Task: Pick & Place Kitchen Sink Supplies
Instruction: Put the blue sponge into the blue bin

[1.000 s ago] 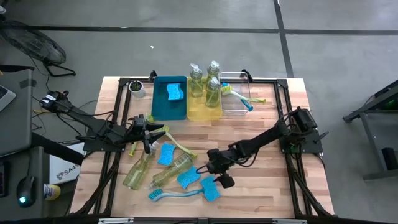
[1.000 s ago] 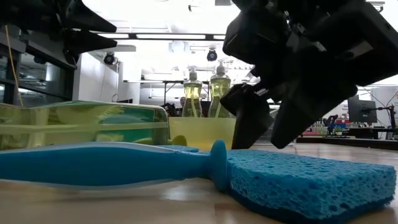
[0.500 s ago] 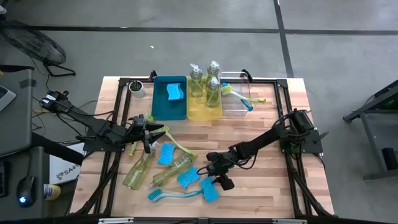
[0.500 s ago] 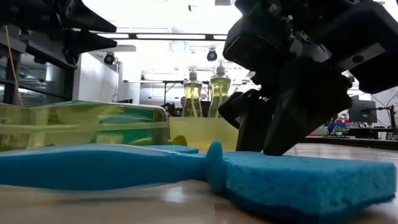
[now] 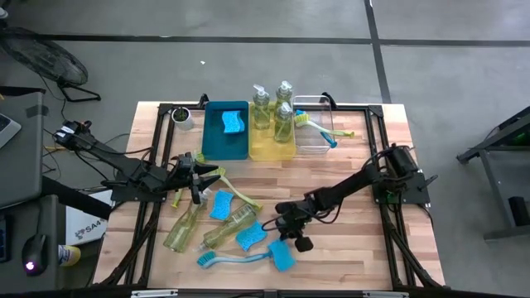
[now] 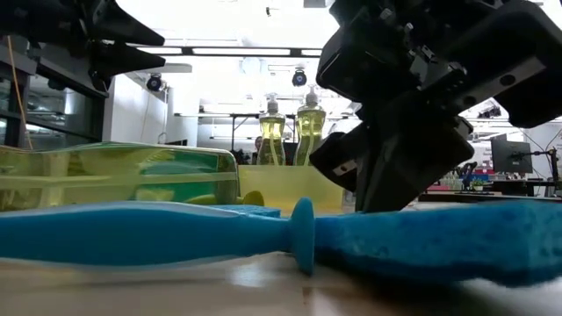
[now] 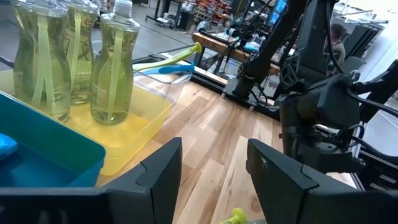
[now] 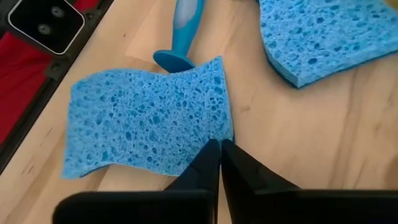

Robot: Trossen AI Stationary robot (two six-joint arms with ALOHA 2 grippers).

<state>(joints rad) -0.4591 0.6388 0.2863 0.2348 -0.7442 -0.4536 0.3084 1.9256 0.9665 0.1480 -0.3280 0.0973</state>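
Note:
My right gripper (image 5: 287,243) is shut on a blue sponge (image 8: 149,118) near the table's front edge. Beside that sponge lie a blue dish brush (image 5: 232,258), two more sponges (image 5: 251,237) (image 5: 221,204), two soap bottles on their sides (image 5: 184,228) (image 5: 232,225) and a yellow-green brush (image 5: 238,194). At the back, a blue bin (image 5: 214,136) holds a sponge, a yellow tray (image 5: 263,151) holds three upright bottles and a clear box (image 5: 313,142) holds two brushes. My left gripper (image 7: 214,180) hovers open and level over the table's left side. My right gripper pinches the sponge's edge close to one corner (image 8: 216,129) between its two fingertips (image 8: 208,155). The fingers slant down from the table's right side. In the low view the pinched side of the sponge (image 6: 457,237) looks raised, while the end by the brush stays low.
A small white cup (image 5: 181,117) stands at the back left. The blue brush's handle end touches the held sponge's left edge. Black frame rails run along the table's sides (image 5: 389,240). Bare wood shows right of my right gripper.
My right gripper has come down onto the sponge's edge and shut on it, tipping a little. The sponge's gripped side has risen in the low view. My left gripper has kept still.

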